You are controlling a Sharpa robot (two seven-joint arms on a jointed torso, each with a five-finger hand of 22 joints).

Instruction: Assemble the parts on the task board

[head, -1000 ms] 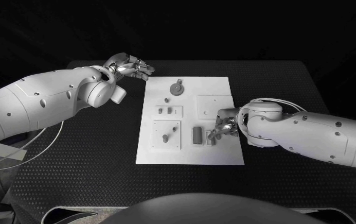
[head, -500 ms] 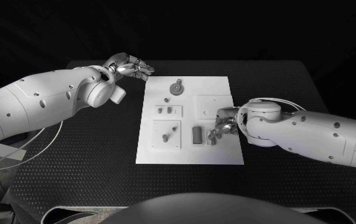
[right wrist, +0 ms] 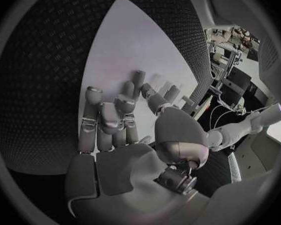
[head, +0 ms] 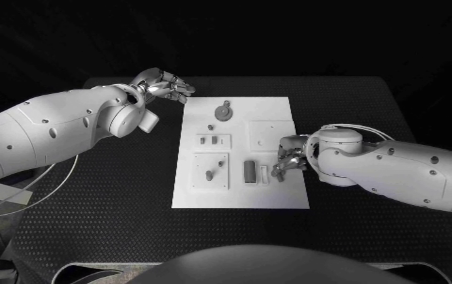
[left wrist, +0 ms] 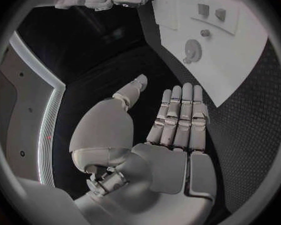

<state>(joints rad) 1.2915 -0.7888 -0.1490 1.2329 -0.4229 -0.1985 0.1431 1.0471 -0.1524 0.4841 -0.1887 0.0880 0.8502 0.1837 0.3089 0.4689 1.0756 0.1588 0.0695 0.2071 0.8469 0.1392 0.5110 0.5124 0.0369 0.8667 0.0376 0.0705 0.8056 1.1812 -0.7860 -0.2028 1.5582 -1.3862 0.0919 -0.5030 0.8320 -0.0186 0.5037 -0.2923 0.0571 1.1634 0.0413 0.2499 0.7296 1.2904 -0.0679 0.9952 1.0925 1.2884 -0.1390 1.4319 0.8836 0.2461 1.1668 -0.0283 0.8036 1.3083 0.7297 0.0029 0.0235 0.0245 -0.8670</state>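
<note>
The white task board (head: 283, 111) lies mid-table and carries several small grey parts: a round disc part (head: 224, 111), two little pieces (head: 213, 140), and an upright grey block (head: 249, 172). My right hand (head: 287, 160) hovers low over the board's right side with its fingers curled down beside a small pale piece (head: 264, 170). The right wrist view shows those curled fingers (right wrist: 112, 115) over the board (right wrist: 134, 40); whether they pinch anything is hidden. My left hand (head: 165, 85) floats off the board's far left corner, and in the left wrist view its fingers (left wrist: 181, 115) are straight and hold nothing.
A black textured mat (head: 113, 186) covers the table around the board. A raised square plate (head: 271, 134) sits just beyond the right hand. A thin pale cable hangs from the left arm over the table's left edge.
The right hand has drawn slightly to the right, away from the grey block, uncovering a small pale piece beside it. The left hand has stayed put.
</note>
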